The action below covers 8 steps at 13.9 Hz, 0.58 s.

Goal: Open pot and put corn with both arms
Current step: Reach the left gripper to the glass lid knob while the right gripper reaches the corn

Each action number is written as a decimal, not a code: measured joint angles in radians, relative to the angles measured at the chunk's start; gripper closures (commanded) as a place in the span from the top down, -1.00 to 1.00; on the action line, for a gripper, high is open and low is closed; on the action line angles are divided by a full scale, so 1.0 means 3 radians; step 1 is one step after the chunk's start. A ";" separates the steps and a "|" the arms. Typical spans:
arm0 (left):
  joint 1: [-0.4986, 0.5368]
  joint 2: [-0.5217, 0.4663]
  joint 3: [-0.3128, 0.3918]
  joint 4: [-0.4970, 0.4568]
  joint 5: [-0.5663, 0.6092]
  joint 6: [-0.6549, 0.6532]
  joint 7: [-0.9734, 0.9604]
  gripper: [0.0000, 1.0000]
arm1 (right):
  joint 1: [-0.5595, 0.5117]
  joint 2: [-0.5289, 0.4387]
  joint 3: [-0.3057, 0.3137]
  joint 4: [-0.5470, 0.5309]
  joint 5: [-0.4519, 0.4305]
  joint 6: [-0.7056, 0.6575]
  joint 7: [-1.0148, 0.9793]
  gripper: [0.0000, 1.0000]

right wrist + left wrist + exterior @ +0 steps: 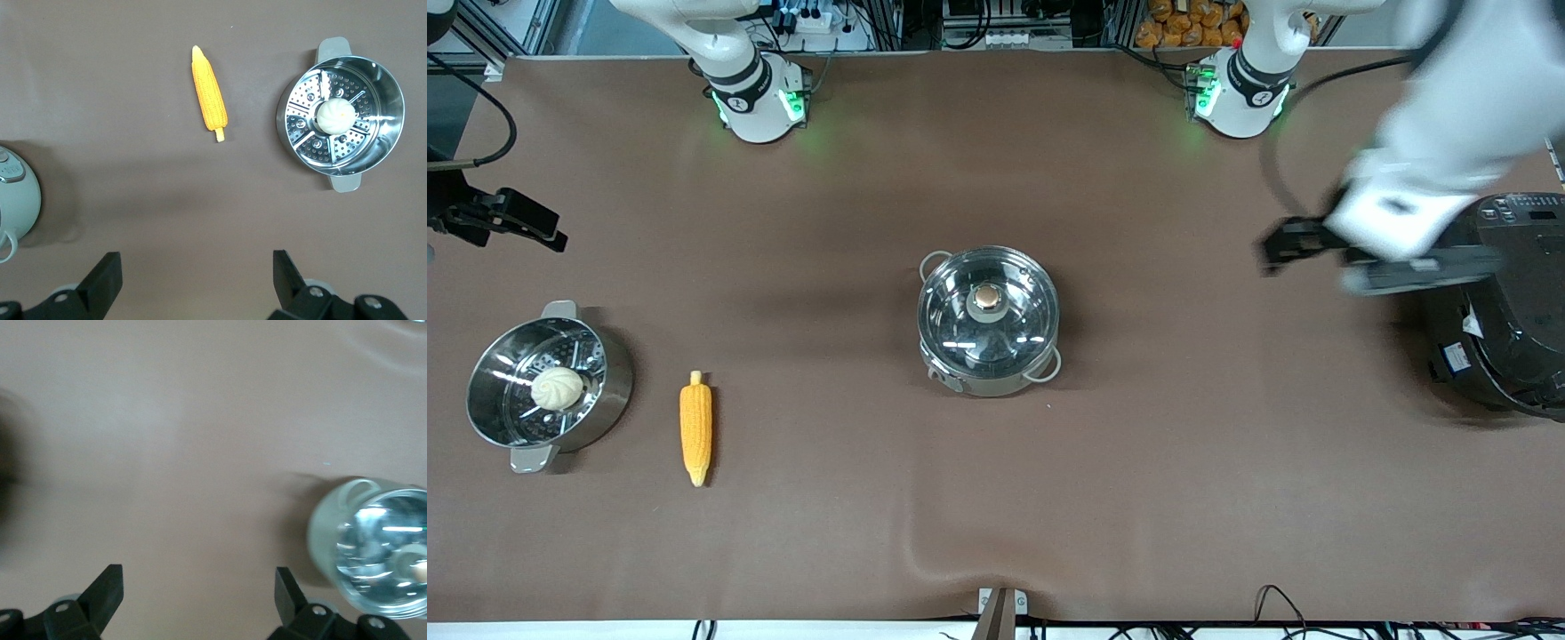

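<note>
The pot (989, 322), lid on, sits mid-table, with the corn (695, 428) lying at its eight o'clock toward the right arm's end. Both grippers hang in the air with jaws apart: the left gripper (1280, 246) by the black cooker (1507, 302), the right gripper (525, 224) above bare table near the steamer pot (547, 382). The left arm looks blurred (moving fast, I'd guess), so it could overshoot the small lid knob (987, 297) and knock the lid.

Your brown tabletop (1138, 498) carries the lidded pot (989, 320), corn (695, 428), steamer pot (547, 384) and black cooker (1507, 338).

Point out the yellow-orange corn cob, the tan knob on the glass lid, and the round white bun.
yellow-orange corn cob (695, 429), front view, middle of the cob
tan knob (986, 297), front view, its top
round white bun (333, 115), right wrist view, its centre
</note>
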 measured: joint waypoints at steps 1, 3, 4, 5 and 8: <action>-0.0263 0.0126 -0.0016 0.0038 0.0004 0.0105 -0.0358 1.00 | 0.0022 0.0026 0.0007 -0.0001 0.0003 0.0043 -0.0004 1.00; -0.0714 0.0477 -0.0019 0.0213 0.0016 0.0284 -0.0953 1.00 | 0.0065 0.0143 0.0013 -0.0008 0.0003 0.0177 -0.0082 1.00; -0.0893 0.0686 -0.0005 0.0321 0.0021 0.0397 -0.1255 1.00 | 0.0070 0.0236 0.0013 -0.0013 0.0003 0.0258 -0.0187 1.00; -0.1032 0.0886 0.0005 0.0410 0.0024 0.0562 -0.1546 1.00 | 0.0068 0.0353 0.0009 -0.0022 0.0003 0.0354 -0.0303 1.00; -0.1242 0.1255 0.0021 0.0551 0.0024 0.0983 -0.2024 1.00 | 0.0051 0.0786 -0.0013 -0.0063 0.0003 0.0654 -0.0501 1.00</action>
